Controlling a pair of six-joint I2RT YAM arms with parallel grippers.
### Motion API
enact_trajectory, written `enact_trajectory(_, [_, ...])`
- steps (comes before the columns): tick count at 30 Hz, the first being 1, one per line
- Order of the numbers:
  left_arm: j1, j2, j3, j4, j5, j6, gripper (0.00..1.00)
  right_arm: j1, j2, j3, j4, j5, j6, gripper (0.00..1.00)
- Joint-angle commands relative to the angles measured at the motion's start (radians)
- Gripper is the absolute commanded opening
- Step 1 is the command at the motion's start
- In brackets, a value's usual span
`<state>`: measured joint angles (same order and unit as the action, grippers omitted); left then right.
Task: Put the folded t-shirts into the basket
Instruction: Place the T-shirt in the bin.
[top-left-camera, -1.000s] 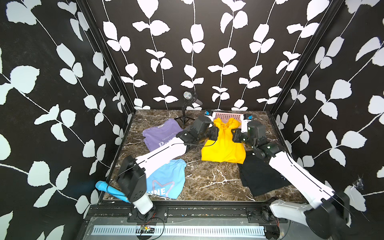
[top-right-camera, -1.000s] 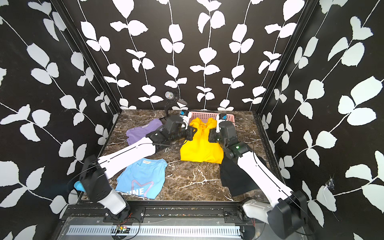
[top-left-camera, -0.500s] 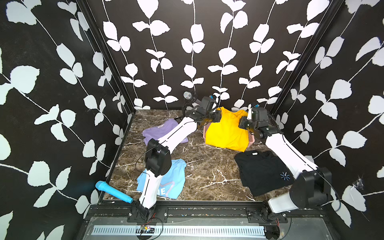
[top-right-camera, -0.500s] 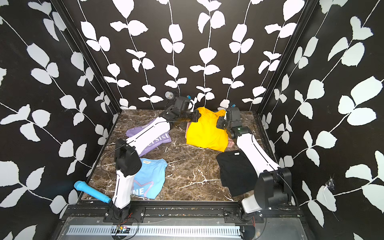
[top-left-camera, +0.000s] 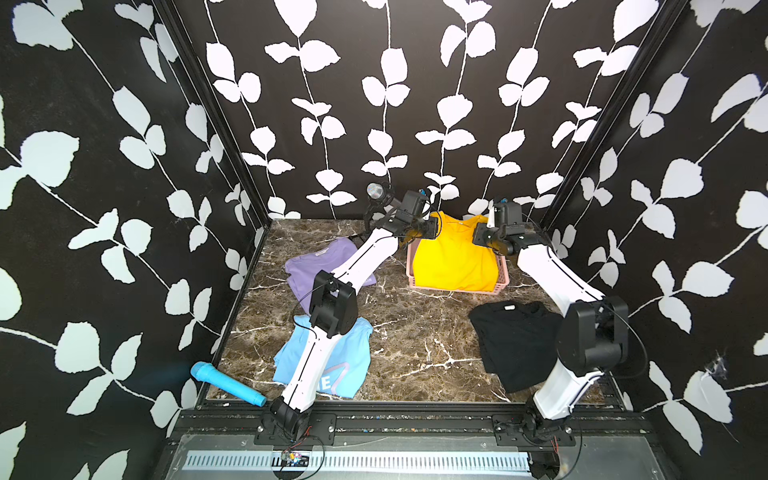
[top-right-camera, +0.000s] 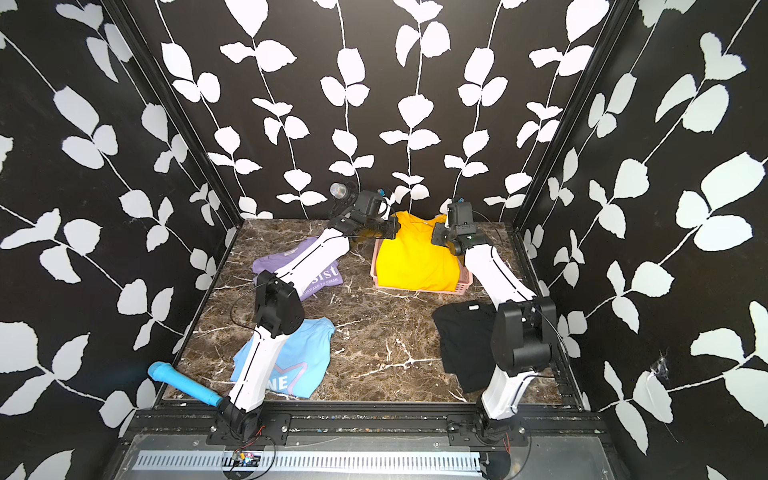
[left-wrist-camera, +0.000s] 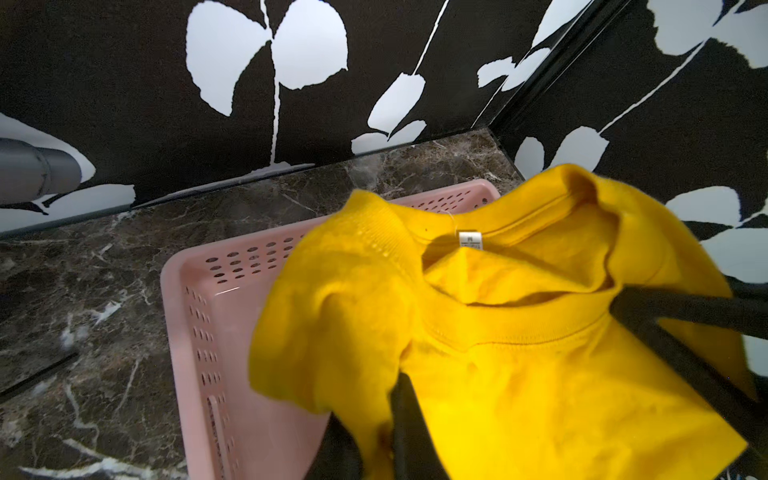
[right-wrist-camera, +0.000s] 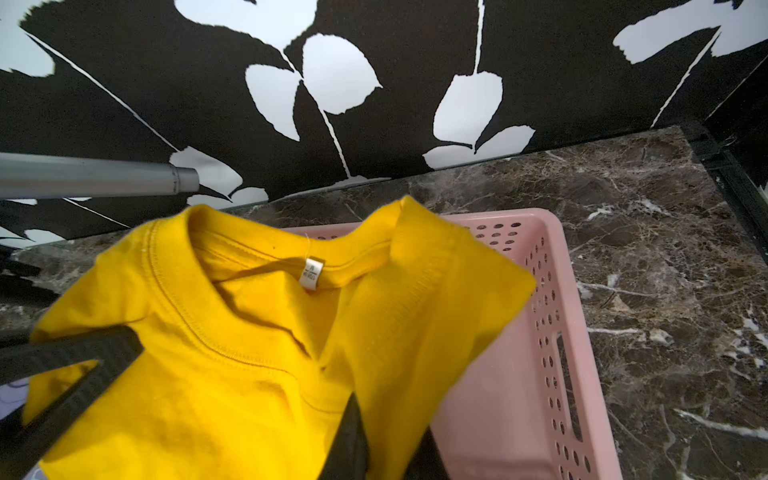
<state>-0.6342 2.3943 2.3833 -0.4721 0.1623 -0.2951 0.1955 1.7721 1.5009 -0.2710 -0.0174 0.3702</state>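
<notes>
Left tool (top-left-camera: 429, 228): clenched on the yellow tee (top-left-camera: 455, 257) at one shoulder.
Right tool (top-left-camera: 479, 238): clenched on the other shoulder.
Tee's place: hangs over the basket (top-left-camera: 502, 283), hem seemingly draped on its near rim.
Wrist views only: collar label (right-wrist-camera: 313, 272).
Bench (top-left-camera: 415, 332): purple tee (top-right-camera: 324, 274), blue tee (top-left-camera: 351, 357) and black tee (top-left-camera: 515, 340) lie there.

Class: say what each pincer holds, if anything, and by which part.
Both hold the yellow t-shirt: left pincer shut on one shoulder beside the collar, right pincer on the other, over the basket.
</notes>
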Motion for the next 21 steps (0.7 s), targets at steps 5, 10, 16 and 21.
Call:
enact_trajectory(5, [0.002,0.038,0.061,0.045,-0.036,0.077,0.00,-0.010,0.043,0.055,-0.033,0.017,-0.075,0.00])
enact_trajectory(10, [0.006,0.092,0.120,0.017,-0.053,0.098,0.00,-0.012,0.095,0.115,-0.092,0.029,-0.115,0.00])
enact_trajectory(16, [0.011,0.132,0.144,0.022,-0.069,0.114,0.00,-0.017,0.135,0.141,-0.108,0.057,-0.146,0.00])
enact_trajectory(21, [0.011,0.166,0.152,0.032,-0.071,0.114,0.00,-0.026,0.182,0.177,-0.134,0.081,-0.186,0.00])
